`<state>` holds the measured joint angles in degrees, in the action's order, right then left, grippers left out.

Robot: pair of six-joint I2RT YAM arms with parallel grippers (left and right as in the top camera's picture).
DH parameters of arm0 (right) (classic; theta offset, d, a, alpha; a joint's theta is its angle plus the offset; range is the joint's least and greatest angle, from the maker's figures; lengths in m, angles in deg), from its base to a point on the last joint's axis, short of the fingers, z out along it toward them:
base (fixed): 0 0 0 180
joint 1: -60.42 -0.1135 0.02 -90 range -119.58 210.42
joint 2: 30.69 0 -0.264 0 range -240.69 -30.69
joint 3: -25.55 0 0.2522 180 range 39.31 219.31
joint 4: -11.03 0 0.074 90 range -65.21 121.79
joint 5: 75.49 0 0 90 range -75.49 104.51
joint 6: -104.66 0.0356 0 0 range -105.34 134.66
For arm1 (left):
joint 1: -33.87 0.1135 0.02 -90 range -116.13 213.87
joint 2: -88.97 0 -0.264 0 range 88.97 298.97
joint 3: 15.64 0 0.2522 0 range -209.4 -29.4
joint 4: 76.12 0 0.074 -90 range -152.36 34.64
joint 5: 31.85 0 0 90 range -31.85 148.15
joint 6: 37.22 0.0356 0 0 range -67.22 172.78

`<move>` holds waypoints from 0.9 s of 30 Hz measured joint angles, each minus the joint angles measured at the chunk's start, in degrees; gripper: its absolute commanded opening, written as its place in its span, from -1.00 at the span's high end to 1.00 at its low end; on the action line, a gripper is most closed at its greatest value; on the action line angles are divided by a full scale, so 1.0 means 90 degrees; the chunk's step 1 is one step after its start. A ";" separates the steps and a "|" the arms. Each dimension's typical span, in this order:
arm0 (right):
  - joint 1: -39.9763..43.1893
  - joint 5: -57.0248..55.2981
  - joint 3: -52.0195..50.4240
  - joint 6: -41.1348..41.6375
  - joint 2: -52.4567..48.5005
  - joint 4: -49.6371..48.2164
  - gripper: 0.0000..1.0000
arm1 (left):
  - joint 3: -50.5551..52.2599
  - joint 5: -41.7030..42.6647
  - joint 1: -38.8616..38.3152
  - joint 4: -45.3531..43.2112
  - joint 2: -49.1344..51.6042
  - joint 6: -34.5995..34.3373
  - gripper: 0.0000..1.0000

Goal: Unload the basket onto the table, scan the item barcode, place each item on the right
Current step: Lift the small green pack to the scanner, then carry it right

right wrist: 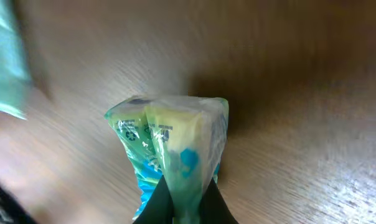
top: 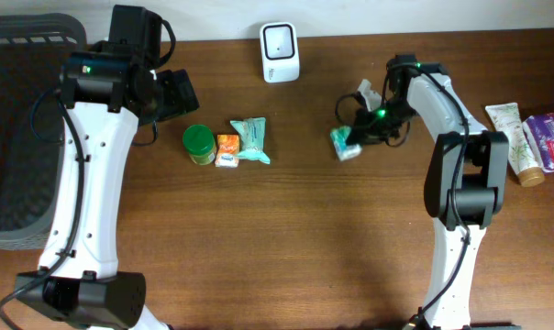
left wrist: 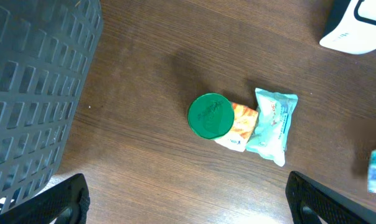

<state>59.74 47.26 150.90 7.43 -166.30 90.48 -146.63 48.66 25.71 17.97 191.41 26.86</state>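
Brown table (top: 286, 238) is carrying the scanner (top: 280, 52) at its far edge. Right gripper (top: 358, 135) is clamping the packet (top: 347, 145), with the scanner lying ahead and leftward; left gripper (top: 178, 92) is hanging open, empty.

The surface (top: 286, 229) is brown with dark wood lines. The basket (top: 11, 137) is dark grey with a grid of little squares. The scanner (top: 280, 52) is white with a grey window. The jar (top: 199, 143) is green. The snack pack (top: 227, 149) is orange and white. The tissue pack (top: 252, 139) is light blue-green. The wrapped packet (right wrist: 172, 155) is green, yellow and blue under see-through wrap. The tube (top: 514, 133) is creamy white with green leaves and a brown cap. The purple pack (top: 552, 139) has pink on it.
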 measured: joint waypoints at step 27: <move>-0.1591 -0.6982 0.1353 0.0561 -0.0053 -0.3791 0.92 | 0.0000 0.0000 0.0000 0.0005 0.0000 0.0000 -0.98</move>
<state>45.42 -15.58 163.07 12.48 -166.79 56.36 -146.63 48.66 25.71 18.02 191.41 26.86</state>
